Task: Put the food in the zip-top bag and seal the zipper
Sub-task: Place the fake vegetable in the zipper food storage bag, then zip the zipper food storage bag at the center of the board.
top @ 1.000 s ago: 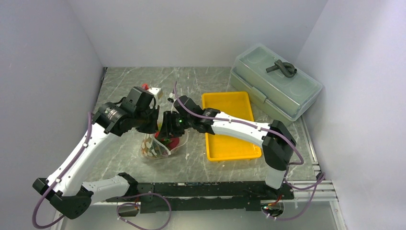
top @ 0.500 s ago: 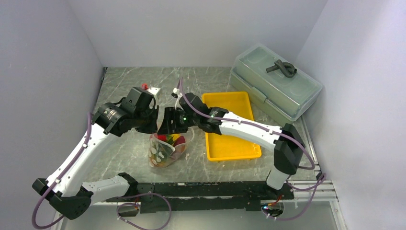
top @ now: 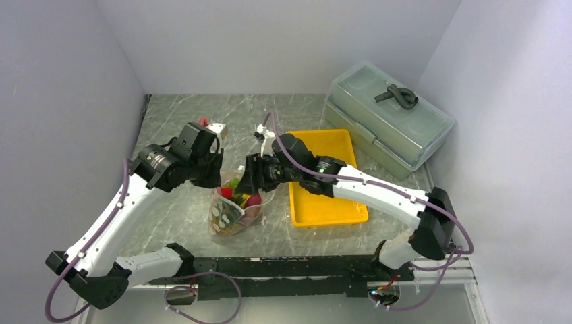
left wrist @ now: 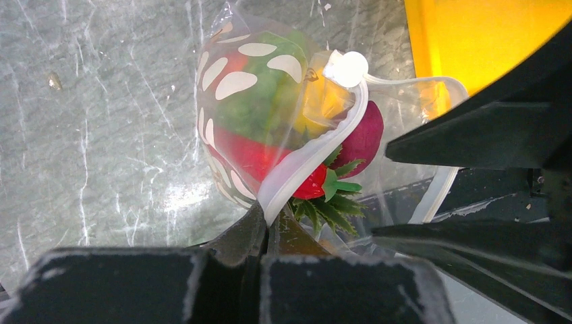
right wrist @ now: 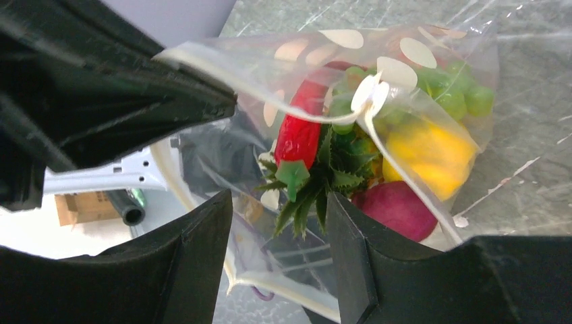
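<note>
Zip-top bag (top: pixel 233 214), clear dotted plastic w/ food (right wrist: pixel 418 155)

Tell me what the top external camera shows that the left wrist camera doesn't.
Only the top external view shows the lidded grey-green box at the far right and the whole yellow tray. Only the left wrist view shows, up close, the left pincer shut on the zipper, with the leafy pineapple crown beside the chili pepper. Both show the dotted zip-top bag with food inside, part of the tray, and the marble table.
</note>
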### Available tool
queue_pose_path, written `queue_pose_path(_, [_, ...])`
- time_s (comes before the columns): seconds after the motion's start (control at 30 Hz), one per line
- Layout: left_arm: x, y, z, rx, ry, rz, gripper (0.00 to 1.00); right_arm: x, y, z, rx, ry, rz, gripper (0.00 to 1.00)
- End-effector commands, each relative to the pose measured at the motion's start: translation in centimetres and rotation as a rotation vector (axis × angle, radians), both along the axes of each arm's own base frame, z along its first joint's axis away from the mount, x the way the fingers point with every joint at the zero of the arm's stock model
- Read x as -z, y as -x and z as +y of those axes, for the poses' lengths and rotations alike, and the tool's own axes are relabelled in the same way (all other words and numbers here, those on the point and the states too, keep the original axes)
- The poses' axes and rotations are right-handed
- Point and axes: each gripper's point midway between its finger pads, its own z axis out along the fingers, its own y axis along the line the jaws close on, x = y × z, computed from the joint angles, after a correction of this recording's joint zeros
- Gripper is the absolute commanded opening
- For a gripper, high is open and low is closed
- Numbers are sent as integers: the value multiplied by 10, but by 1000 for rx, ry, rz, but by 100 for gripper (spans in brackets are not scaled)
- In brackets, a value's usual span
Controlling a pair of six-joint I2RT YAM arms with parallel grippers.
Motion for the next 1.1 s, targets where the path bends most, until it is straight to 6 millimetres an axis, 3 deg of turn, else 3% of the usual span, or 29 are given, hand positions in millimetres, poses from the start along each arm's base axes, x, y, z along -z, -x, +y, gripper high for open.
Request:
queue_pose_path(0.0, [-11, -5, -2, -5, 16, -36, 0, -36, 6, -14, -61, -80, -166, 57])
queue_pose_path(0.43, [-25, 5, -20, 168, 79, -38, 0, -81, -6, -56, -86, -7, -555, 60])
queue_pose_path(0.6, [-40, 11, -28, 246, 122, -67, 0, -92, -7, -69, -146, 41, -723, 62])
queue_pose_path(1.07, [-63, 30, -39, 414, 176, -81, 0, -87, 2, -90, -404, 128, -1145, 68])
